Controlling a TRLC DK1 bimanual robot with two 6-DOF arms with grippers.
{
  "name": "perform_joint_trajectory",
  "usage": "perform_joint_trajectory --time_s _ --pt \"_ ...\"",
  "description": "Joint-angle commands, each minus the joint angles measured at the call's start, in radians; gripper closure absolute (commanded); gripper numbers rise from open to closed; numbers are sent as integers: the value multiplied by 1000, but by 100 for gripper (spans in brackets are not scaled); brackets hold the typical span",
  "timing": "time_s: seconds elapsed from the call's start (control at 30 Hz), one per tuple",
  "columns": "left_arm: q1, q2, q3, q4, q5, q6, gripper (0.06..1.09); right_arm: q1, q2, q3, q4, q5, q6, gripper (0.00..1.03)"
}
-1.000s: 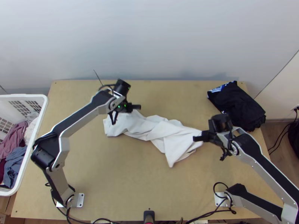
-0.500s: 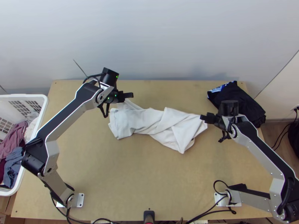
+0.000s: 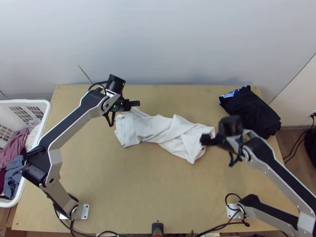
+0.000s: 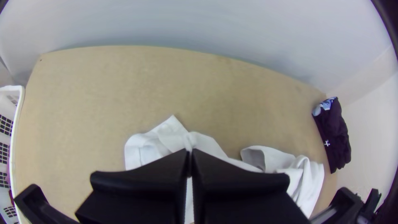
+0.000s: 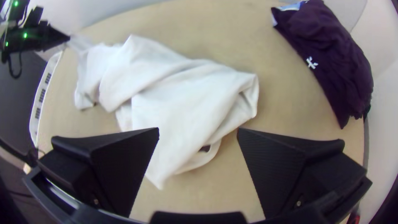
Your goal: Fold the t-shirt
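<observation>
"Where's the white fabric t-shirt [image 3: 158,132]?"

"Bunched mid-way across the light wooden counter [image 3: 138,189], lengthwise between the flat black left hand [image 4: 189,152], pinching one end, and the black right hand [image 5: 198,129], spread by the other."

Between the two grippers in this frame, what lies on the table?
The white t-shirt, bunched into a long strip. In the top view it runs from the left gripper, shut on a bit of it, toward the right gripper.
</observation>
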Motion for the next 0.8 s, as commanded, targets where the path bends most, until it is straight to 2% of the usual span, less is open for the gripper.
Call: perform_joint_trajectory --time_s 0.0,0.2,0.5,0.6,0.63,0.7,0.77 --pt "-6 6 -8 1 -8 -4 105 181 -57 -93 -68 -29 1 15" --pt "-6 7 -2 1 -11 -4 105 257 26 -167 29 -29 -16 15" --pt "-1 0 -2 -4 -16 -1 105 323 196 -127 135 -11 24 17" --pt "1 -5 -2 -7 -16 -1 105 280 209 -122 138 0 18 52" --pt "2 -8 -2 -8 -16 -1 105 268 201 -125 138 1 13 57" --pt "4 -19 -9 -8 -16 -2 105 233 170 -127 138 1 -2 76" --pt "7 -31 -20 -10 -16 -1 105 187 130 -122 140 1 -10 100"
